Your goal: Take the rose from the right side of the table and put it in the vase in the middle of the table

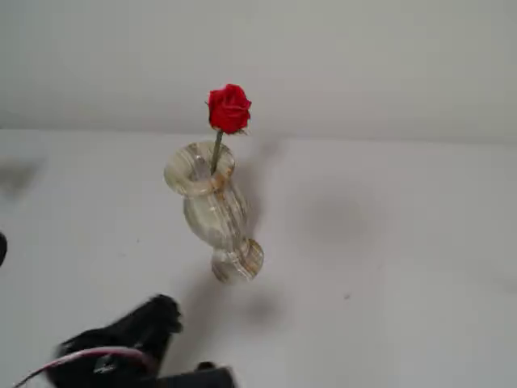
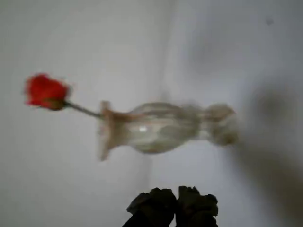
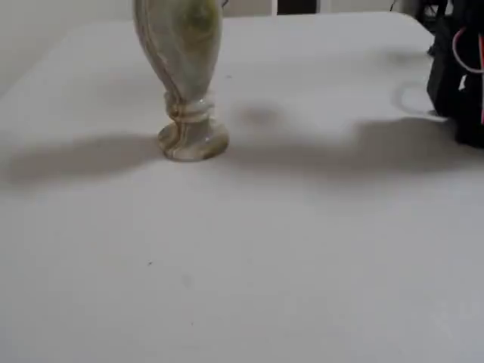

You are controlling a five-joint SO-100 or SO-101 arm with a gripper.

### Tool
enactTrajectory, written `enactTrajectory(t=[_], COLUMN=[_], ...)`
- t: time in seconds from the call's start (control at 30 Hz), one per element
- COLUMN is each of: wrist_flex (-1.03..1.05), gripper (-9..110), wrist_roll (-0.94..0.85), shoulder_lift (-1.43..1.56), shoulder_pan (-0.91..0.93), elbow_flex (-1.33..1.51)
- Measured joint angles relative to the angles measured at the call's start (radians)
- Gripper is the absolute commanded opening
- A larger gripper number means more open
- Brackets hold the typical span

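Observation:
The red rose [image 1: 229, 107] stands in the cream, amber-streaked vase [image 1: 212, 208] on the white table [image 1: 388, 259]; its thin stem enters the flared rim. The wrist view lies on its side and shows the rose [image 2: 45, 91] sticking out of the vase [image 2: 161, 126]. In a fixed view only the vase's lower body and foot [image 3: 185, 83] show, and the rose is out of frame. My gripper [image 2: 176, 204] is shut and empty, pulled back from the vase. It shows as a blurred black shape [image 1: 161, 314] in front of the vase.
The arm's black body with a red cable [image 3: 463, 68] stands at the right edge of a fixed view. A pale wall [image 1: 363, 56] rises behind the table. A dark thing [image 1: 2, 246] peeks in at the left edge.

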Motion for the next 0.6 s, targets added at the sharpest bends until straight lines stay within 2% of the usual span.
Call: enactTrajectory(t=[0.6], wrist_flex=[-0.127], gripper=[0], wrist_roll=[-0.057], shoulder_lift=[0.0], shoulder_pan=[0.006], elbow_flex=[0.571])
